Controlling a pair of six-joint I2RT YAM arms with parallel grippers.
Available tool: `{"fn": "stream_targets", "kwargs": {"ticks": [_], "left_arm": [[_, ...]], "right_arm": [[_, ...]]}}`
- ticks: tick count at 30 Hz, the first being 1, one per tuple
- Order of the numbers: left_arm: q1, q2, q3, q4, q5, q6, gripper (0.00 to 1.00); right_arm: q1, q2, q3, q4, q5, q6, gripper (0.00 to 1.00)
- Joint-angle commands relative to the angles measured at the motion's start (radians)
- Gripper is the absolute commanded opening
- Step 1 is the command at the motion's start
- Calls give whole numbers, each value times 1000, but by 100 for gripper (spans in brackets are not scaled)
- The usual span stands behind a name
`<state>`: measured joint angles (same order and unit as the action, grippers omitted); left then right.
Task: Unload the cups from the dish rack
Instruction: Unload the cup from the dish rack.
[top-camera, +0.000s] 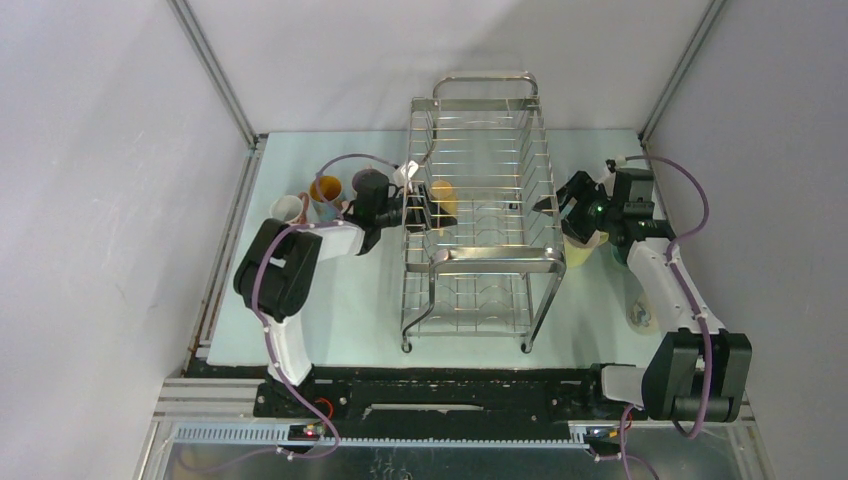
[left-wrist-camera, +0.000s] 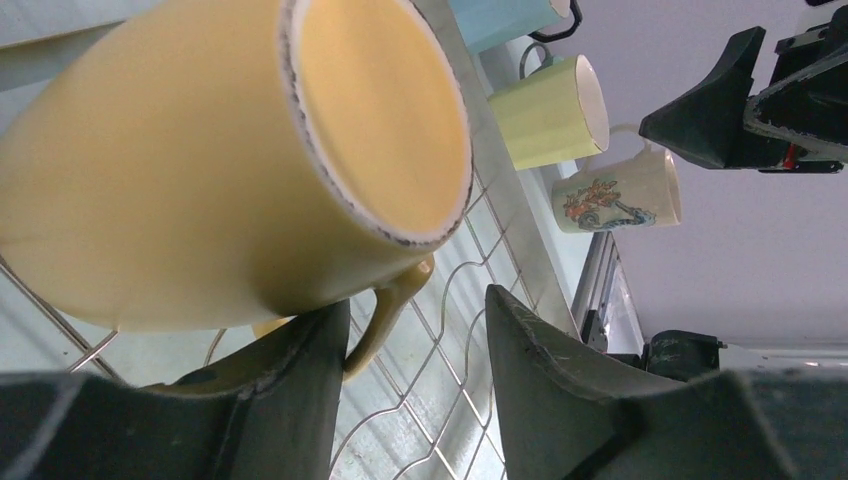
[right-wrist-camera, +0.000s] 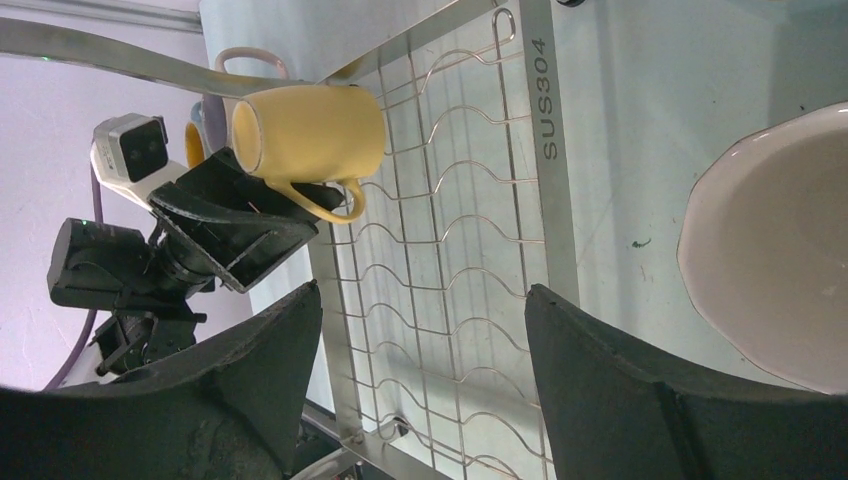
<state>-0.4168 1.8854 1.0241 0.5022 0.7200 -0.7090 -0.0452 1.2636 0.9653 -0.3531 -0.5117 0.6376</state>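
Note:
One yellow cup (top-camera: 443, 195) stands upside down on the upper tier of the dish rack (top-camera: 487, 255), its mouth down. That gripper (left-wrist-camera: 415, 320) reaches in from the left and stands open, its jaws either side of the cup's handle (left-wrist-camera: 385, 310). The handle touches one finger (left-wrist-camera: 300, 390); the other stands clear of it. The right wrist view has the yellow cup (right-wrist-camera: 310, 135) with the left gripper (right-wrist-camera: 235, 225) under it. At the rack's right side my right gripper (top-camera: 556, 207) is open and empty, its fingers (right-wrist-camera: 600, 370) over the wire grid.
Left of the rack stand a blue cup with an orange inside (top-camera: 324, 192) and a pale pink one (top-camera: 287, 208). Right of it are a light blue cup (left-wrist-camera: 500, 20), a pale green cup (left-wrist-camera: 550, 110), a cream printed cup (left-wrist-camera: 615, 195) and a white rim (right-wrist-camera: 780, 250).

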Motion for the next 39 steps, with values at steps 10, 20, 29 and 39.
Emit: {"fn": "stream_targets", "kwargs": {"ticks": [10, 20, 29, 39], "left_arm": [[-6, 33, -1, 182, 35, -94, 32], [-8, 28, -8, 315, 62, -225, 9], [-15, 40, -20, 521, 65, -456, 0], [-24, 21, 2, 502, 165, -540, 0]], "right_arm": [[1, 1, -9, 27, -15, -18, 81], [11, 7, -9, 52, -19, -11, 81], [40, 37, -8, 86, -26, -6, 82], [93, 65, -9, 154, -66, -20, 83]]}}
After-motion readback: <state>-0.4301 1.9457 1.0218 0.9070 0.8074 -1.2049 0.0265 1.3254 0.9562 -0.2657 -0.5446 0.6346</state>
